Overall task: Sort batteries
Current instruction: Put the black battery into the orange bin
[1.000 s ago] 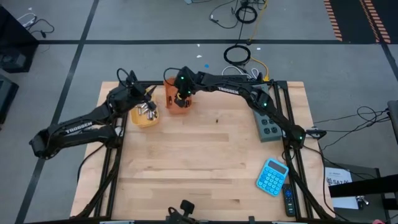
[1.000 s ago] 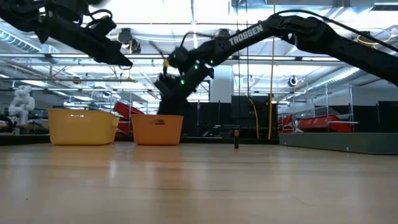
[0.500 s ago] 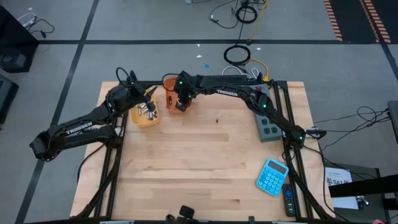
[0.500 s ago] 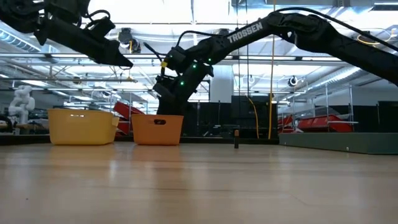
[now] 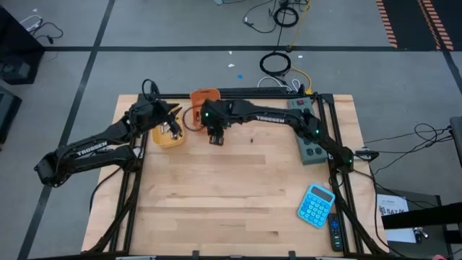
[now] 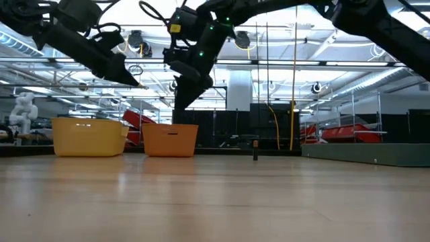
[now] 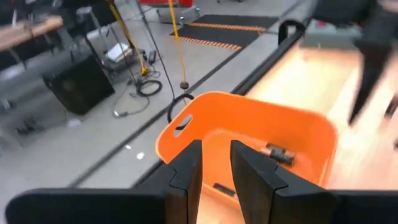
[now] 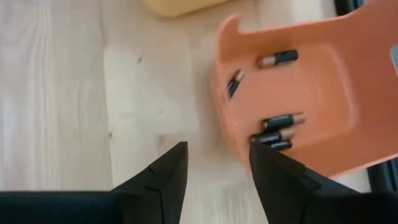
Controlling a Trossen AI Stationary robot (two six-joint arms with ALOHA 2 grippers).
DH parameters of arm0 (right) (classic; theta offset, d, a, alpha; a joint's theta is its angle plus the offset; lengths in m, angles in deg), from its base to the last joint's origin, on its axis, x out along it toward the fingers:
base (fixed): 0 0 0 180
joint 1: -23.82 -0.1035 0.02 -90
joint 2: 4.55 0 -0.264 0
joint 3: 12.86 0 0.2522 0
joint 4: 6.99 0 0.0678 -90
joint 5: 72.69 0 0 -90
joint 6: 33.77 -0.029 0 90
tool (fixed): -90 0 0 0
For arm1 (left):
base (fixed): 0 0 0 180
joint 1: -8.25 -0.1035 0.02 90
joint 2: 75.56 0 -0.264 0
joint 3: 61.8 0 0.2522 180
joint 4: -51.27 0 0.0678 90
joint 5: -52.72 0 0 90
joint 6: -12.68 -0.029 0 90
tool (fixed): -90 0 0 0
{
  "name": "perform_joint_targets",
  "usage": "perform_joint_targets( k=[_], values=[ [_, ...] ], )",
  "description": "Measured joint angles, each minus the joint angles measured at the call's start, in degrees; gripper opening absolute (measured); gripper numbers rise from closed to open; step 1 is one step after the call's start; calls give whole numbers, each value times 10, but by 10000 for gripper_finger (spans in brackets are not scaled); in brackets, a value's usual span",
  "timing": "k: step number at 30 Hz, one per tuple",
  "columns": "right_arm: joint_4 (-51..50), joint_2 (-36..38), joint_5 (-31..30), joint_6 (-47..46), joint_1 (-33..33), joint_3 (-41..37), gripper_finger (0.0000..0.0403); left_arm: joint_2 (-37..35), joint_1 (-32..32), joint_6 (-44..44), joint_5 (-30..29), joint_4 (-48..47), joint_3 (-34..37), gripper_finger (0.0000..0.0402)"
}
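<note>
Right gripper (image 5: 215,137) hangs above bare wood just beside the orange bin (image 5: 204,96), fingers (image 8: 166,177) spread apart, nothing btwn them. Its wrist cam looks down into that bin: several dark batteries (image 8: 278,58) lie on the bin floor, a few clustered by one wall, others apart. Left gripper (image 5: 173,128) sits over the yellow bin (image 5: 167,140), fingers (image 7: 186,174) close together w/ a narrow gap; can't tell if anything's pinched there. Both bins stand side by side at the back of the table (image 5: 238,195), yellow one to the left. One small dark battery (image 5: 252,140) stands alone on the wood, right of the orange bin. Blue calculator (image 5: 316,205) lies near the front right corner.
</note>
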Motion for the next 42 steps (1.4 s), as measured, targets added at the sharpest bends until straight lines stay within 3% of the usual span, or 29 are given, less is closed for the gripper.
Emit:
perform_joint_targets(
  k=[3,7,16,26,42],
  values=[
    [0,2,-29,3,-12,-32,163,0,6,66,0,1,0,93],
    [38,22,-24,0,-13,-99,162,-1,43,80,1,-18,5,92],
    [239,200,-22,-55,-13,-366,162,-2,110,91,-12,-18,12,92],
    [389,344,-82,-123,-22,-634,162,-2,117,105,-15,-9,12,92],
    [553,382,-123,-193,-20,-810,162,-2,116,76,-16,50,12,92]
  ],
)
